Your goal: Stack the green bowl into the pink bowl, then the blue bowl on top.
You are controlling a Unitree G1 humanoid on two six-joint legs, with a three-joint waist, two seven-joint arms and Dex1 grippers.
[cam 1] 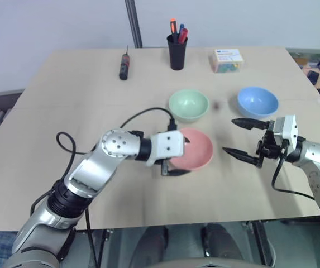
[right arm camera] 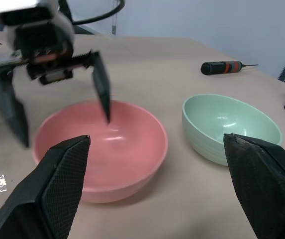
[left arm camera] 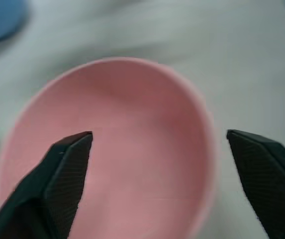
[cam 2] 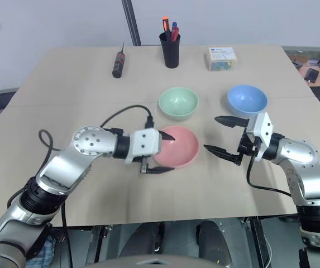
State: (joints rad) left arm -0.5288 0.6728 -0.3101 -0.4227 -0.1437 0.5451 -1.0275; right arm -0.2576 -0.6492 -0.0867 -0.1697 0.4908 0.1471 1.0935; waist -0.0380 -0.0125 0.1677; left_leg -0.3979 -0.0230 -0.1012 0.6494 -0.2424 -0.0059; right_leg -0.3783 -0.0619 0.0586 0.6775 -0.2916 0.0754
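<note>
Three bowls sit apart; left fingers (right arm camera: 101,79) straddle pink bowl's (cam 1: 200,149) rim.

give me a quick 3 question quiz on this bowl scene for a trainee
1. True or false: the green bowl already sits inside the pink bowl.
2. Which bowl does the left end effector straddle by its rim? A) blue B) pink C) green
3. Fill in: the black cup at the far side of the table holds ____.

Key
1. False: the green, pink and blue bowl each stand apart on the table.
2. B: its open fingers stand one inside and one outside the pink rim.
3. Pens. The right end effector is open too, between the pink and blue bowls, holding nothing.
</note>
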